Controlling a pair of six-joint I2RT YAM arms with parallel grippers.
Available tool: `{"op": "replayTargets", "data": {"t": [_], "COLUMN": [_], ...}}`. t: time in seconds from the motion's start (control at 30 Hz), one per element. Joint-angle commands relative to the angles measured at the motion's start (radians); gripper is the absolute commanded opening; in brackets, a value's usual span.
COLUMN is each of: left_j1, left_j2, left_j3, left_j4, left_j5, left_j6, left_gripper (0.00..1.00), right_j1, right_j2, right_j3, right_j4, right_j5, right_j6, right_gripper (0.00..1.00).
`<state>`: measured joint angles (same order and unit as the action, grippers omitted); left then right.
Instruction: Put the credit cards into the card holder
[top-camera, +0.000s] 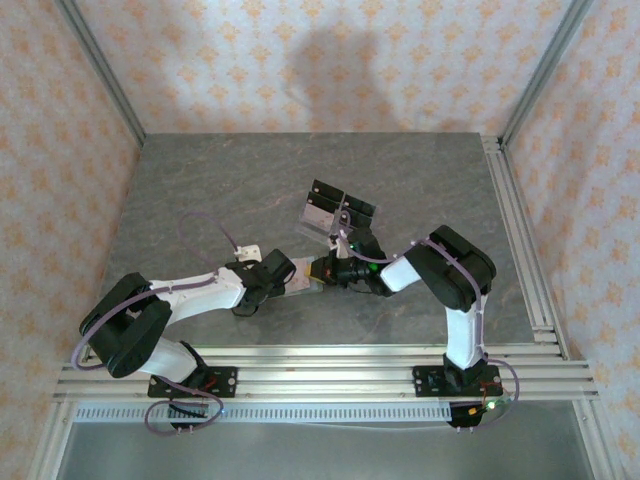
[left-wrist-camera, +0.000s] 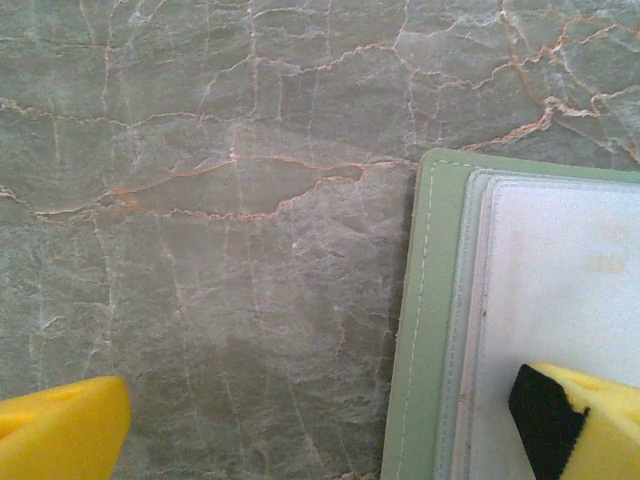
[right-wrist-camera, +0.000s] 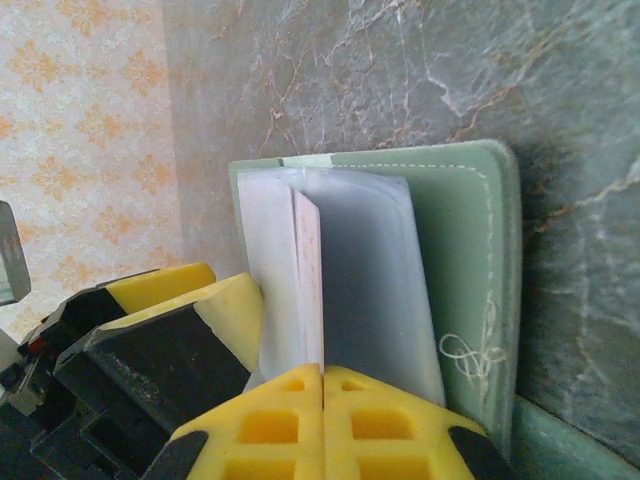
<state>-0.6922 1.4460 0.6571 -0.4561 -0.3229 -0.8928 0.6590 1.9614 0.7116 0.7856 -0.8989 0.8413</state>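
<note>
1. Okay, the credit card lies roughly flat, and its far end seems tucked among the clear sleeves of the card holder. The holder lies open on the table, about midway between the left and right edges and nearer the near edge than the far one.
2. My right gripper is pressed together on the card's near edge, with no gap showing. That's a tiny bite on a thin card. If I push and it snags a sleeve lip, it could bow or slip out of the pinch.
3. I can't tell which sleeve the card is lined up with. If I push on blind, it may slide between sleeves rather than into a pocket.
4. My left gripper is spread wide, one fingertip over the holder's inner sleeve and the other over bare table. I can't tell whether it's pressing down. If it isn't, the soft holder could scoot away under the push.
5. The two grippers sit just beside each other. A sideways correction could knock the pads together and tip the card.
6. The clear stand with black tops is near, toward the far edge. A wide right-wrist swing could clip it.
</note>
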Motion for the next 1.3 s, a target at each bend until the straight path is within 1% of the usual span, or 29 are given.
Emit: {"op": "replayTargets", "data": {"t": [0.0, 0.3, 0.97, 1.13, 1.27], "left_j1": [-0.001, -0.002, -0.003, 0.005, 0.03], "left_j2": [0.011, 0.01, 0.0, -0.079, -0.133], "left_j3": [-0.039, -0.042, -0.03, 0.006, 0.022], "left_j4": [-0.086, -0.084, -0.101, -0.188, -0.238], "left_j5": [-0.013, -0.011, -0.015, -0.069, -0.093], "left_j6": [-0.001, -0.002, -0.004, -0.017, -0.02], "left_gripper": [1.0, 1.0, 1.0, 1.0, 1.0], "right_j1": [0.016, 0.016, 0.037, 0.036, 0.036], "right_j2": [0.024, 0.046, 0.068, 0.064, 0.063], "right_j3": [0.028, 0.051, 0.079, 0.074, 0.075], "right_j4": [-0.002, -0.006, -0.018, -0.041, -0.058], "right_j5": [-0.01, 0.015, 0.008, 0.014, 0.015], "right_j6": [-0.01, -0.005, 0.008, -0.008, -0.017], "right_gripper": [0.0, 0.0, 0.0, 0.0, 0.0]}}
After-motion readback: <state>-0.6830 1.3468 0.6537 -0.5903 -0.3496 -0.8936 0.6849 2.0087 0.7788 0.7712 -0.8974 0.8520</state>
